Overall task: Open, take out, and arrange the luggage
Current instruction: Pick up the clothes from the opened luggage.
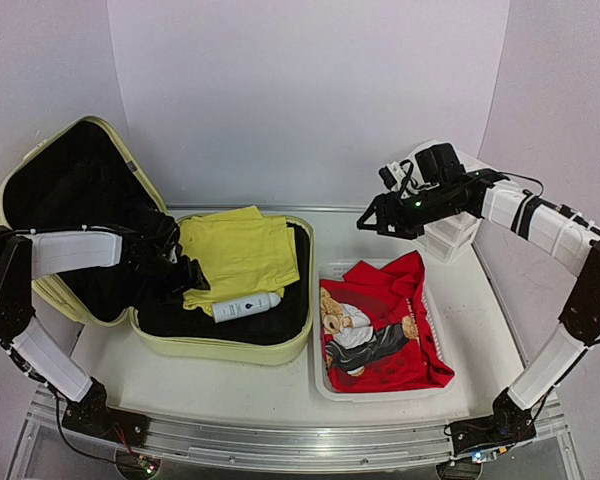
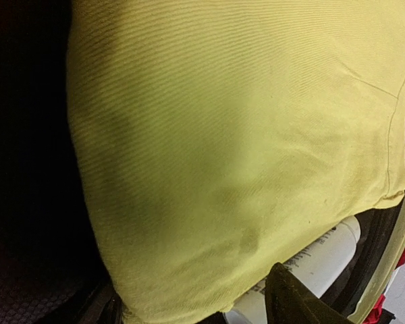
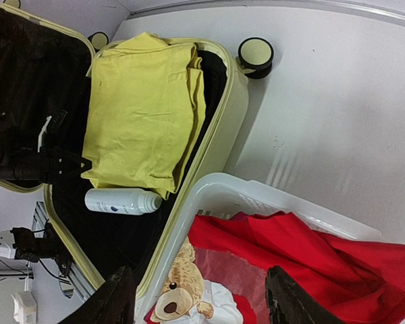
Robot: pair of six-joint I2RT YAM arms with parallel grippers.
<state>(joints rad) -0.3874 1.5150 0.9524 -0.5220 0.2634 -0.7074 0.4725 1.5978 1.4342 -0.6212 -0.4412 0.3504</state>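
Pale yellow-green hard shell, the luggage (image 1: 220,348) lay open on the left of the white table (image 1: 490,330). I judged it stiff and bulky, best taken at the rim, with little room beside the basket (image 1: 325,385). Its folded yellow garment (image 1: 238,250) looked soft, the bottle (image 1: 245,306) slippery. The left gripper (image 1: 185,275) straddled the garment's edge, fingers spread; the right gripper (image 3: 202,297) hovered, also spread, over the basket.

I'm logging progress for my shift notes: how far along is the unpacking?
Done: the luggage lies open; a red garment with a teddy bear print sits in the white basket. In hand: the left claw, open, is at the edge of the yellow garment; the right claw hangs open, empty. Left: yellow garment and white bottle, both inside the luggage.
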